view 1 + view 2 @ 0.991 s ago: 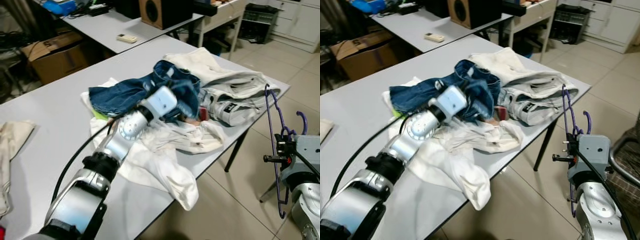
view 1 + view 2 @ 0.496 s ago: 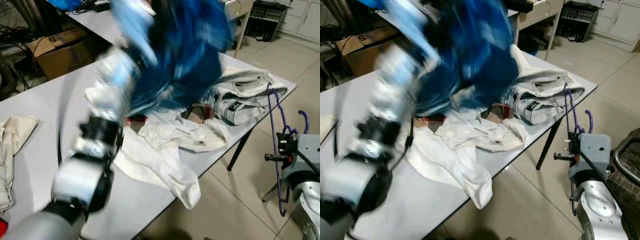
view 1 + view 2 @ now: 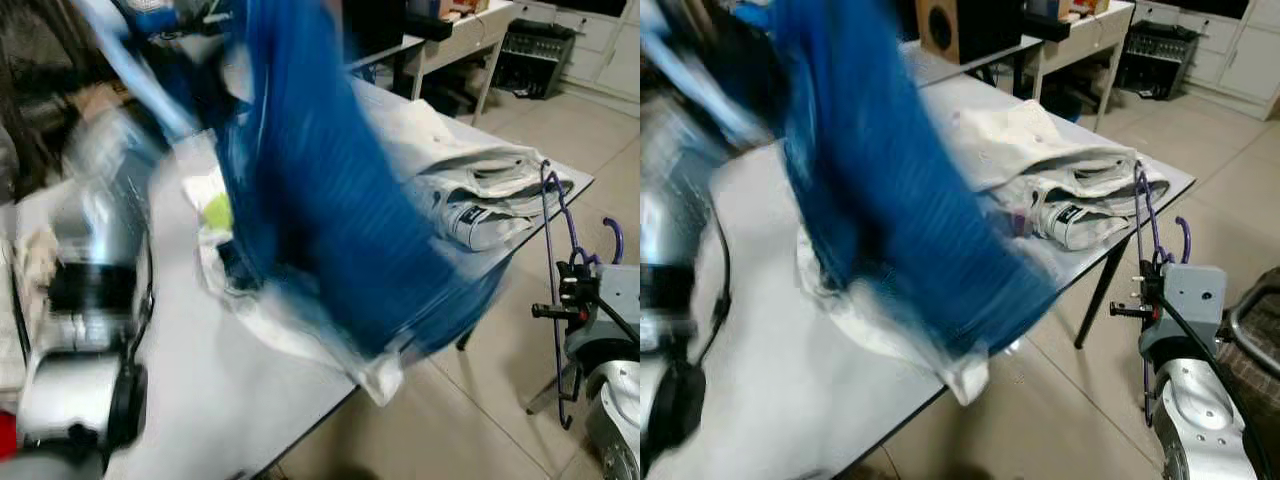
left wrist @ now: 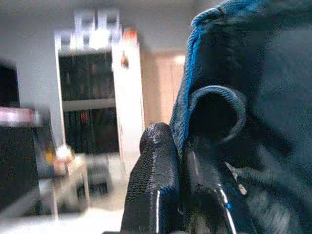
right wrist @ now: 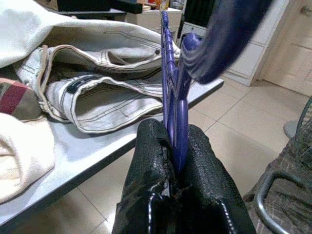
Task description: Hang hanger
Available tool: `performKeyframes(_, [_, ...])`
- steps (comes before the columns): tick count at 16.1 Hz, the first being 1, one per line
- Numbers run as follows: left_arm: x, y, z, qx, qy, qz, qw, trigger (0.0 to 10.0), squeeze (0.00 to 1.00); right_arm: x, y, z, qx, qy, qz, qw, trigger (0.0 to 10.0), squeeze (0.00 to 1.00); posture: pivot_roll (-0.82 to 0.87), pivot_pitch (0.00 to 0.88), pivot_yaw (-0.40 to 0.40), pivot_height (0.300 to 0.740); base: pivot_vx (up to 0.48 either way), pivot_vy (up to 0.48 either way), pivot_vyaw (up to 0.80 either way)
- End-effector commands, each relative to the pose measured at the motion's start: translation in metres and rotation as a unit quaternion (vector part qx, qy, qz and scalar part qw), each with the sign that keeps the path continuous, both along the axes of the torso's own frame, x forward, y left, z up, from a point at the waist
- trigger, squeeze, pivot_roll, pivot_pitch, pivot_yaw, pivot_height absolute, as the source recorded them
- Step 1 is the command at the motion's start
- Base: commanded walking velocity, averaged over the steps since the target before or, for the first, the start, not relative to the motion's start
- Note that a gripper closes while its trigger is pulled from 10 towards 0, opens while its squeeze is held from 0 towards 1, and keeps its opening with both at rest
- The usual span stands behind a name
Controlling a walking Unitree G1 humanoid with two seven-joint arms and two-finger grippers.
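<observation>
**Operator:** Two grippers engaged. List the scene, largest item first, referenced to the table.

**Technician:** The table is grey and carries the laundry. Above it, the blue denim garment is lifted and heavily motion-blurred, and it screens much of the table. On the table, towards the corner near the right arm, lies a folded pale pair of jeans beside white cloth. Off the table's edge, just beside that corner, the purple hanger stands upright.

**Operator:** Jaw state?

**Technician:** The left gripper has its fingers pressed together on a hem of the denim. The right gripper pinches the hanger's thin purple bars between its fingers.

**Operator:** Failure modes from here?

**Technician:** Judged from this position:
1. The swinging denim may drag the white cloth off the table.
2. The denim is held by one hem only, so it may slip out under fast motion.
3. The hanger sits close to the table corner, so its hook could snag the pale jeans or strike the edge.
4. The hanger's thin bars may twist in the grip.
</observation>
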State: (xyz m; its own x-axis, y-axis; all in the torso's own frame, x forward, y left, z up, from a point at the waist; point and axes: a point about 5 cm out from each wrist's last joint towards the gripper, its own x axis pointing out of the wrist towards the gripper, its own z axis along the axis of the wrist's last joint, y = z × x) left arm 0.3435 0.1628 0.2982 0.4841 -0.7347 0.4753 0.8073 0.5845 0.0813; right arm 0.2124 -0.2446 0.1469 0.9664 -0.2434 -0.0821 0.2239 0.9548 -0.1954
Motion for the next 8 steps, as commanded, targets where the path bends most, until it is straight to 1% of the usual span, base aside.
performKeyframes(1, [-0.012, -0.003, 0.03, 0.013, -0.051, -0.019, 0.998, 0.0, 0.0, 0.003, 0.002, 0.0, -0.001, -0.001, 0.004, 1.0, 10.0, 0.0, -0.2, 0.0, 0.079, 0.74, 0.0, 0.0, 0.0])
performKeyframes(2, [-0.017, -0.006, 0.028, 0.06, -0.039, -0.049, 0.996, 0.0, 0.0, 0.004, 0.002, 0.001, -0.002, -0.002, 0.007, 1.0, 10.0, 0.0, -0.2, 0.0, 0.076, 0.74, 0.0, 0.0, 0.0])
performKeyframes(3, [-0.019, -0.007, 0.026, 0.091, -0.034, -0.061, 0.993, 0.0, 0.0, 0.004, 0.002, 0.001, -0.002, -0.002, 0.008, 1.0, 10.0, 0.0, -0.2, 0.0, 0.076, 0.74, 0.0, 0.0, 0.0])
performKeyframes(4, [-0.016, -0.005, 0.017, 0.163, -0.021, -0.032, 0.986, 0.0, 0.0, 0.005, 0.003, 0.0, -0.001, -0.001, 0.011, 1.0, 10.0, 0.0, -0.2, 0.0, 0.073, 0.74, 0.0, 0.0, 0.0])
performKeyframes(5, [-0.009, -0.005, 0.016, 0.165, -0.013, -0.002, 0.986, 0.0, 0.0, 0.006, 0.004, 0.0, -0.001, -0.001, 0.011, 1.0, 10.0, 0.0, -0.2, 0.0, 0.071, 0.74, 0.0, 0.0, 0.0])
performKeyframes(6, [0.01, -0.006, 0.013, 0.161, 0.01, 0.061, 0.985, 0.0, 0.0, 0.008, 0.005, 0.0, -0.001, -0.002, 0.014, 1.0, 10.0, 0.0, -0.2, 0.0, 0.072, 0.74, 0.0, 0.0, 0.0])
performKeyframes(7, [0.033, -0.011, 0.01, 0.158, 0.043, 0.129, 0.978, 0.0, 0.0, 0.009, 0.006, 0.001, -0.001, -0.002, 0.016, 1.0, 10.0, 0.0, -0.21, 0.0, 0.078, 0.74, 0.0, 0.0, 0.0])
performKeyframes(8, [0.044, -0.012, 0.008, 0.144, 0.064, 0.169, 0.973, 0.0, 0.0, 0.01, 0.007, 0.001, -0.001, -0.002, 0.016, 1.0, 10.0, 0.0, -0.21, 0.0, 0.08, 0.74, 0.0, 0.0, 0.0])
